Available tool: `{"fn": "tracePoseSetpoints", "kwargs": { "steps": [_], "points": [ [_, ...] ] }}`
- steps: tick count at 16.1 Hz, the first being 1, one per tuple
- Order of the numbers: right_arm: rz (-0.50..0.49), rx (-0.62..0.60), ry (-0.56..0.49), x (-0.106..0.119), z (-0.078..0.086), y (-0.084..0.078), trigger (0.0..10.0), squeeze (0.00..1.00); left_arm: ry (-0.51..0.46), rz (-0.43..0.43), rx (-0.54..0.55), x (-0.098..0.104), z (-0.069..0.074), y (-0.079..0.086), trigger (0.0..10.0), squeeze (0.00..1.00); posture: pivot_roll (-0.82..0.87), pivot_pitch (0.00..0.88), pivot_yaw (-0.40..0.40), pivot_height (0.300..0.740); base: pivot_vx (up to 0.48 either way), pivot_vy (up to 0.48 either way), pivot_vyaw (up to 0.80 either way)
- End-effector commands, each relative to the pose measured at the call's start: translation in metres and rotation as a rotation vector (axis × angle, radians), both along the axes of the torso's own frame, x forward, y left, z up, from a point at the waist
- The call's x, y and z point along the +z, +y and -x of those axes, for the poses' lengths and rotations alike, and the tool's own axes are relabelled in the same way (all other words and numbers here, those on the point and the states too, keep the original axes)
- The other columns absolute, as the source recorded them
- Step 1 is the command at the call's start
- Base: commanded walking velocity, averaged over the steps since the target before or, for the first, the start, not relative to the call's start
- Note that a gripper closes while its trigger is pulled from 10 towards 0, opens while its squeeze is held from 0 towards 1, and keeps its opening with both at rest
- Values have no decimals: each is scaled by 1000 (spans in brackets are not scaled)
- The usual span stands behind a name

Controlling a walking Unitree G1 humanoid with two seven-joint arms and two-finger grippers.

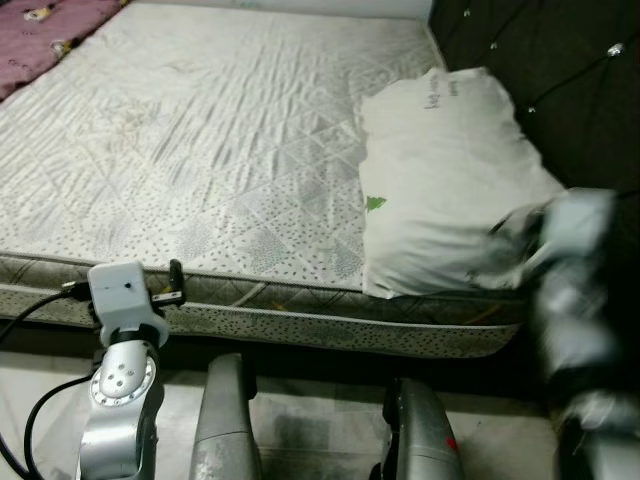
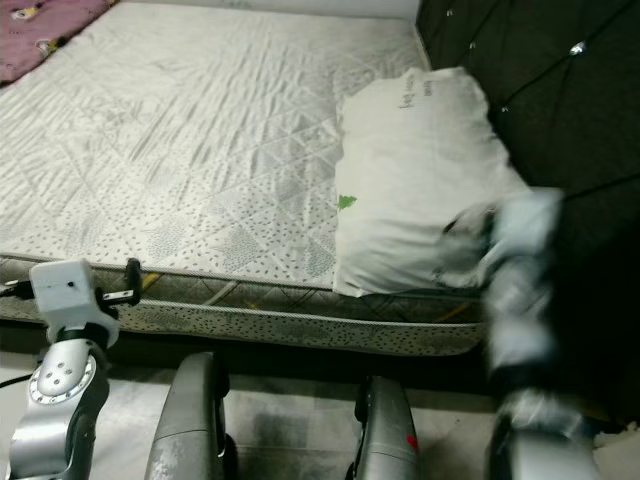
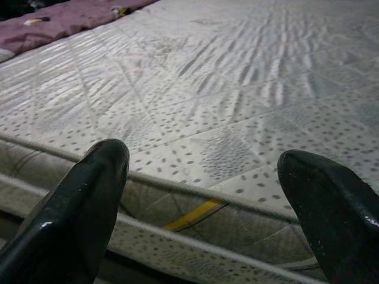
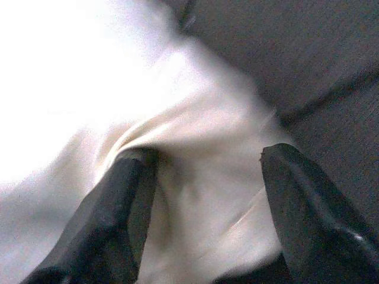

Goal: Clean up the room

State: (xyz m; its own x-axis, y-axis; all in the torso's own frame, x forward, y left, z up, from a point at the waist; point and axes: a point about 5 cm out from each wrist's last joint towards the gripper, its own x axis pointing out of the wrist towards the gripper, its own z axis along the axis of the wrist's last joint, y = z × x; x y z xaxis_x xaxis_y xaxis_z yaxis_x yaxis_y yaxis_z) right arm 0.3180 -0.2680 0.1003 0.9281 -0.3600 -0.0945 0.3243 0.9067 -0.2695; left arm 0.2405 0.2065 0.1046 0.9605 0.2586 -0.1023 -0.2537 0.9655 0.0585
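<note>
1. Nearest, at 6 o'clock in the head view, the robot's two grey legs (image 1: 225,420) stand on a pale floor (image 1: 300,425).
2. At 7 o'clock the left gripper (image 3: 201,195) hovers just before the mattress (image 1: 200,150) edge, its black fingers (image 3: 89,201) spread wide with nothing between them.
3. At 4 o'clock the blurred right arm (image 1: 575,300) reaches to the near corner of a white pillow (image 1: 450,180); the right gripper (image 4: 204,201) has its fingers (image 4: 118,207) spread, one pressed into the pillow's cloth, not pinching it.
4. The pillow lies at 2 o'clock on the mattress, against the dark tufted headboard (image 1: 560,70).
5. Farthest, at 11 o'clock, a purple blanket (image 1: 45,30) lies on the mattress corner.
</note>
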Motion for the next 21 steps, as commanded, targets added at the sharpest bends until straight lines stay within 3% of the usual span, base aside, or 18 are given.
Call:
{"fn": "tracePoseSetpoints", "kwargs": {
  "steps": [1, 3, 5, 6, 8, 11, 14, 17, 18, 19, 21],
  "points": [
    [-5, 37, -4, 2, 1, 11, 10000, 1000, 0, -11, 4, 0, -2, 2, 10000, 0, 107, 0, -28, 555, 0, 0, 0],
    [-31, 100, 18, -9, 14, 34, 10000, 1000, -11, -17, 7, 1, -5, 2, 10000, 0, 101, 0, -24, 555, 0, 0, 0],
    [-29, 150, 14, -7, 18, 45, 10000, 1000, -17, -20, 9, 2, -8, 2, 10000, 0, 97, 0, -24, 555, 0, 0, 0],
    [-39, 208, 10, -3, 20, 58, 10000, 1000, -31, -21, 9, 4, -13, 2, 10000, 0, 93, 0, -24, 555, 0, 0, 0],
    [-54, 325, -36, 10, 14, 79, 10000, 1000, -58, -17, 9, 9, -20, 0, 10000, 0, 83, 0, -16, 555, 0, 0, 0],
    [-65, 583, -145, 46, 3, 111, 10000, 1000, -170, -60, -2, 28, -33, -5, 10000, 0, 62, 0, 9, 555, 0, 0, 0],
    [-120, 658, -195, 56, 0, 131, 10000, 1000, -202, -72, -54, 31, -43, -10, 10000, 0, 58, 0, 15, 555, 0, 0, 0],
    [-261, 687, -286, 61, -5, 165, 10000, 1000, -232, -17, -39, 33, -51, -10, 10000, 0, 84, 0, -1, 555, 0, 0, 0],
    [-265, 659, -297, 61, -8, 166, 10000, 1000, -244, -20, -30, 35, -51, -8, 10000, 0, 87, 0, -3, 555, 0, 0, 0],
    [-294, 588, -317, 62, -14, 159, 10000, 0, -259, -28, -31, 37, -51, -8, 10000, 0, 93, 0, -10, 555, 0, 0, 0],
    [-293, 521, -339, 66, -21, 149, 10000, 0, -271, -5, -38, 39, -53, -9, 10000, 0, 85, 0, -9, 555, 0, 0, 0]
  ]
}}
